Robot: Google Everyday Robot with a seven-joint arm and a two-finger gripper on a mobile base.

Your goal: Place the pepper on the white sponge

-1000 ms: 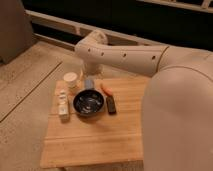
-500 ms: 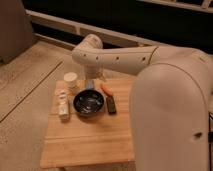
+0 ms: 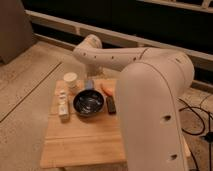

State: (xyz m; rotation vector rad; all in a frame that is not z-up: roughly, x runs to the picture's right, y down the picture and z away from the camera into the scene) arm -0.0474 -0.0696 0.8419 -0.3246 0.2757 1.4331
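The pepper (image 3: 107,90) is a small orange-red piece lying on the wooden table (image 3: 80,142), just right of and behind the dark bowl (image 3: 89,103). The white sponge (image 3: 63,104) is a narrow white block lying at the table's left edge, left of the bowl. My gripper (image 3: 95,76) hangs from the big white arm over the table's far edge, just above a small grey block (image 3: 89,84) and a little left of and behind the pepper. It holds nothing that I can see.
A round cream cup (image 3: 70,80) stands at the far left corner. A small black rectangular object (image 3: 111,105) lies right of the bowl. The white arm (image 3: 155,100) covers the table's right side. A cable lies on the floor at right.
The arm has swung to the left and covers less of the floor at far right. The objects on the table have not moved.
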